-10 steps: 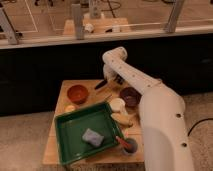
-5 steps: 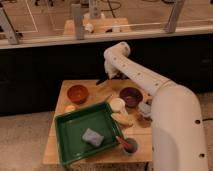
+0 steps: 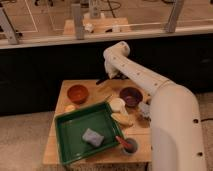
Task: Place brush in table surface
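The brush [image 3: 106, 93], a slim pale thing, lies on the wooden table [image 3: 60, 150] near its back edge, between the orange bowl [image 3: 78, 93] and the purple bowl [image 3: 131, 96]. My white gripper [image 3: 103, 80] hangs just behind and above the brush, over the table's back edge. It seems apart from the brush. The white arm [image 3: 145, 82] reaches in from the right.
A green tray [image 3: 65, 131] holding a grey sponge [image 3: 93, 137] fills the table's front left. A white cup [image 3: 117, 105], a yellowish item [image 3: 122, 119] and a small cup with a red utensil [image 3: 129, 146] stand to the tray's right. A dark wall runs behind the table.
The gripper has risen slightly. The pale brush stays on the table in front of it.
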`<state>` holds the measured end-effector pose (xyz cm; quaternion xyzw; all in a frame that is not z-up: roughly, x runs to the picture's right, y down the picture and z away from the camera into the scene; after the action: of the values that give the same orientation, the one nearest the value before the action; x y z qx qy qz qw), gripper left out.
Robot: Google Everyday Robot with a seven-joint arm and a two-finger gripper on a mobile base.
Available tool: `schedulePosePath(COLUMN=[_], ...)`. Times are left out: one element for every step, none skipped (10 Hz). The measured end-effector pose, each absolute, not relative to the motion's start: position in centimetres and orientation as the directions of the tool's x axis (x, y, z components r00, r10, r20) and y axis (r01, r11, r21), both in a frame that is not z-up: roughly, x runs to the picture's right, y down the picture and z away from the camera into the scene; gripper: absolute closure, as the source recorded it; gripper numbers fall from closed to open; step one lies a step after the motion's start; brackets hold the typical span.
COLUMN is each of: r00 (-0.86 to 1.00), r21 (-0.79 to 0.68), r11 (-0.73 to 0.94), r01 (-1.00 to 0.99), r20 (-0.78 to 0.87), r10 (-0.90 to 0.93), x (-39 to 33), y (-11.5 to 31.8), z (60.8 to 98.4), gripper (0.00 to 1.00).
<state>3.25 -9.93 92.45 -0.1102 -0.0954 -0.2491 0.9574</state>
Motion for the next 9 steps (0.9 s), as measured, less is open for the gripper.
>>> schedulePosePath(r00=[0.854,0.851,0.847,0.846,0.844,0.843,0.841,0.840,0.842], r21=[-0.179,-0.196,-0.218,-0.234,-0.253,-0.277,-0.301,-0.318,-0.354], r11=[0.844,0.837,0.826,0.819,0.810,0.799,0.787,0.778,0.764], r01=[0.505,0.512,0.520,0.525,0.530,0.534,0.539,0.541,0.539], r20=[0.245,0.252,0.253,0.252,0.250,0.246,0.242,0.241,0.242], r10=[-0.459,-0.461,-0.467,-0.470,-0.474,-0.479,-0.483,-0.486,-0.482], x=[2.8,2.3,1.9,1.7,1.5,1.4,1.4,1.3,1.6], y=[-9.2,-8.5,-7.5,-6.8,-5.9,-5.0,-4.0,-3.4,-3.0], z=[93.4,94.5,95.8,96.7,97.8,98.9,99.9,100.5,100.8], gripper=[1.00,1.00,1.00,1.00,1.00,1.00,1.00,0.99,0.91])
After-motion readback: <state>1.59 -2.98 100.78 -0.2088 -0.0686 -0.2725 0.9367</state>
